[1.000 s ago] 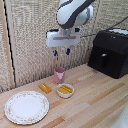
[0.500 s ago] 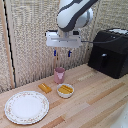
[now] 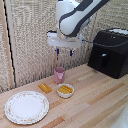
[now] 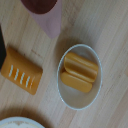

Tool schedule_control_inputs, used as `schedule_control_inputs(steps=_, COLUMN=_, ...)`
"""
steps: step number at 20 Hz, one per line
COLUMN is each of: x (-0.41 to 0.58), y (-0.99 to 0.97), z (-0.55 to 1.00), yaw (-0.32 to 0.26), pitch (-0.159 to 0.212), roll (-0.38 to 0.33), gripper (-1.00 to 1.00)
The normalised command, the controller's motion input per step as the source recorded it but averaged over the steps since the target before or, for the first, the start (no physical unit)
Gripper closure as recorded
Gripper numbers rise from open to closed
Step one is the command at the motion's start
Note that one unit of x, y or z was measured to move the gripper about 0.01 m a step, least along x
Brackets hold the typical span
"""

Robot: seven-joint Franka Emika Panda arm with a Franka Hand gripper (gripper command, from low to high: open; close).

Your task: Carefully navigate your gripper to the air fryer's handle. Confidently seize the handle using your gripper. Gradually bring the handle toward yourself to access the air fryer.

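Little has shifted: the white two-fingered hand (image 3: 64,51) hovers open, well apart from the matte black boxy air fryer (image 3: 109,51), whose thick black vertical handle (image 3: 103,60) looks rigid, best gripped mid-bar

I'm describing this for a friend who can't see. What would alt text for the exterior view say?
A white robot arm's gripper hangs above a pink cup on a wooden table, well short of the black air fryer and its handle at the exterior view's right. A small bowl of yellow food, an orange block and a patterned plate lie nearby.
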Motion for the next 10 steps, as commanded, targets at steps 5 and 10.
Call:
schedule_control_inputs(steps=5, x=-0.108, y=0.0, z=-0.04, yaw=-0.078, pitch=-0.081, roll=-0.375, gripper=-1.0)
schedule_control_inputs(steps=10, x=-0.121, y=0.0, z=0.0, yaw=-0.041, pitch=-0.147, roll=-0.375, gripper=-1.0)
